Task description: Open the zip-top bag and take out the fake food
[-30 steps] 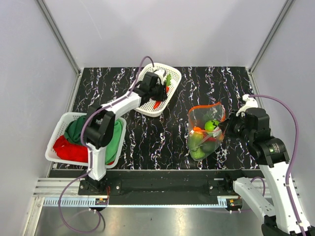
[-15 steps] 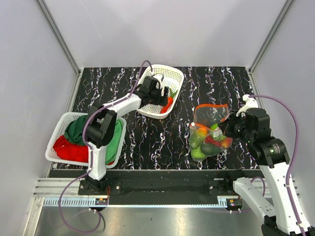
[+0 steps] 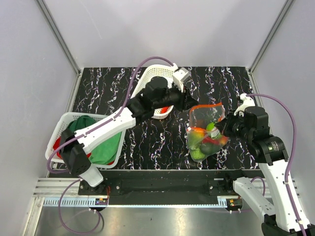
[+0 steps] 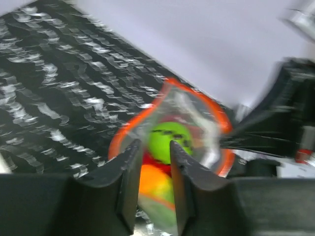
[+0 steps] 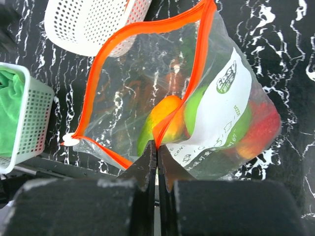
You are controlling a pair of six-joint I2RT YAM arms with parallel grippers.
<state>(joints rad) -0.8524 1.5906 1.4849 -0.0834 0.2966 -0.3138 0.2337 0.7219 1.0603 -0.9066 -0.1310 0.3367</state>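
The right gripper (image 5: 156, 147) is pinched tight on the orange zip strip of the clear crinkly plastic zip-top bag (image 5: 147, 88), holding its mouth gaping above the black marbled table (image 3: 162, 137). Glossy plastic vegetables and fruits (image 3: 204, 140) lie inside. The left gripper (image 4: 152, 147), jaws parted and empty, faces that mouth, close to its rim. Bare tabletop lies left of the bag, and the white mesh basket (image 3: 158, 73) sits behind. Half a second earlier the left gripper was over that basket.
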